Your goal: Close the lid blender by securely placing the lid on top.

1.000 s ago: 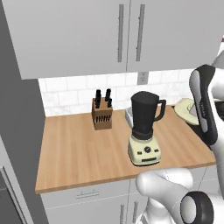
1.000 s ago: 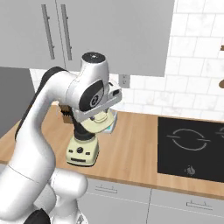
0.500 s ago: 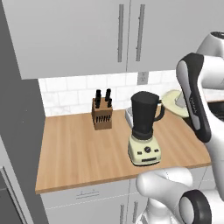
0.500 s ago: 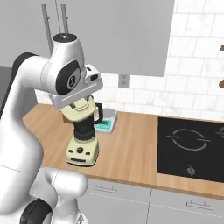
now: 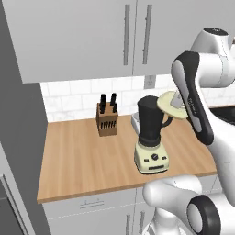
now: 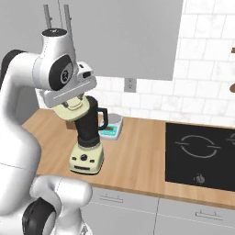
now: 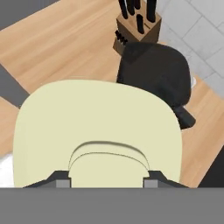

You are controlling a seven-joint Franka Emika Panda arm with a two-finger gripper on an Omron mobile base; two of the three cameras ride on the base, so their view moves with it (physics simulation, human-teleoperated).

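The blender (image 5: 150, 137) stands on the wooden counter, its dark jar (image 6: 89, 124) open at the top on a cream base (image 6: 86, 158). The pale cream lid (image 5: 170, 104) hangs tilted in the air just beside and slightly above the jar's rim, apart from it. My gripper (image 7: 106, 177) is shut on the lid's raised knob (image 7: 109, 159). In the hand view the lid (image 7: 96, 127) covers most of the frame, and the jar's dark mouth (image 7: 155, 70) lies beyond it to the upper right. In the right base view the lid (image 6: 71, 109) overlaps the jar's left shoulder.
A wooden knife block (image 5: 108, 120) stands behind and left of the blender. A small flat scale-like tray (image 6: 111, 128) sits behind it by the wall. A black cooktop (image 6: 202, 153) lies to the right. Upper cabinets (image 5: 124, 32) hang overhead.
The arm has swung left across the counter with the lid in its grip. The lid went from well right of the blender to right beside the jar's rim.
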